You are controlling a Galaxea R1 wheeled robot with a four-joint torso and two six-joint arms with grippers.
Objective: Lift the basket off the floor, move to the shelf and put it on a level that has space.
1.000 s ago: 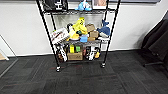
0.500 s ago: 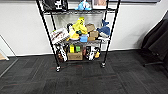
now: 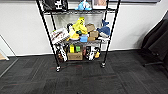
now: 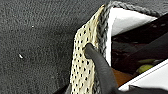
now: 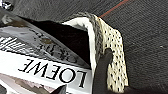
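A black wire shelf (image 3: 79, 37) on small casters stood against a white wall, straight ahead in the head view, on dark grey carpet floor (image 3: 82, 80) with faint reddish stripes. Its middle tiers were crowded: a yellow plush toy (image 3: 78, 27), brown boxes (image 3: 91, 32), a blue plush whale (image 3: 104, 30) and a leaning book (image 3: 59, 35), with a cardboard box (image 3: 75, 55) and small items below. An upper tier held a blue toy (image 3: 83, 5) and framed pictures.

In the left wrist view, a dark finger (image 4: 100, 67) pressed against the outer wall of the basket (image 4: 83, 55), just below its dark braided rim, with carpet behind. In the right wrist view, another dark finger (image 5: 102, 70) lay against the checkered outer wall of the basket (image 5: 112, 50) at its other end. The pale lining showed inside, with a white box printed "LOEWE" (image 5: 50, 72) in it. Both grippers were open at the basket's walls, not holding it.
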